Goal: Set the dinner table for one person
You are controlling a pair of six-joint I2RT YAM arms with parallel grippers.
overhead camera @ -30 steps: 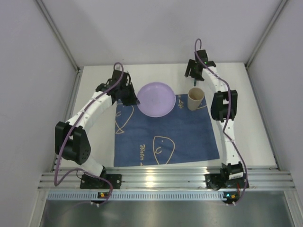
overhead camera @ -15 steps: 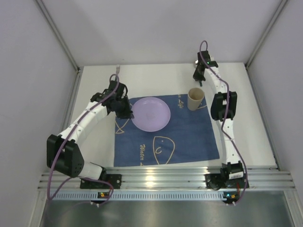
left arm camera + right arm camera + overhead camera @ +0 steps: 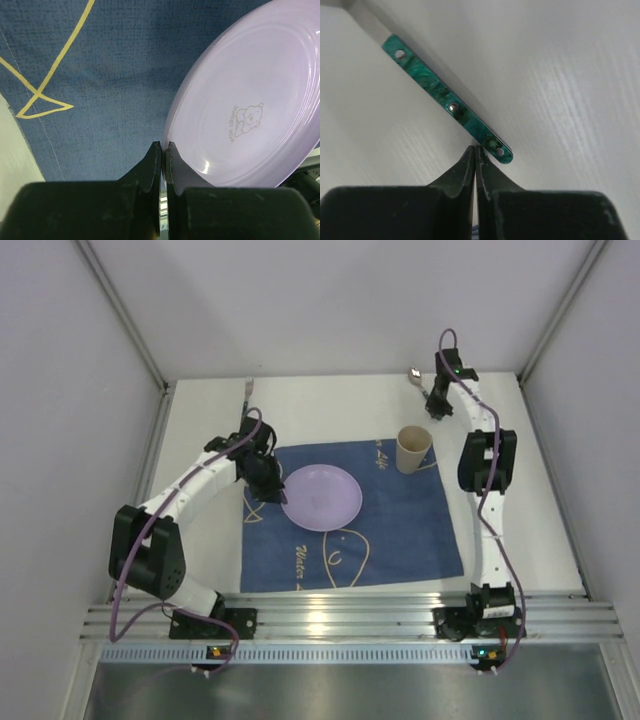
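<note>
Left fingers (image 3: 162,150) pinch lilac plate (image 3: 250,100) over blue placemat (image 3: 100,75)
Beyond the placemat we see right fingers (image 3: 474,152) shut beside a green-handled utensil (image 3: 445,102) on the desk (image 3: 560,75).

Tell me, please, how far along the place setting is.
Done: the placemat lies on the dinner table, the cup upright at its far right corner. In hand: the left pincer grips the plate by its rim, over the placemat. Left: the right pincer is shut beside the green-handled utensil, not clearly gripping it; a second utensil lies far left.
</note>
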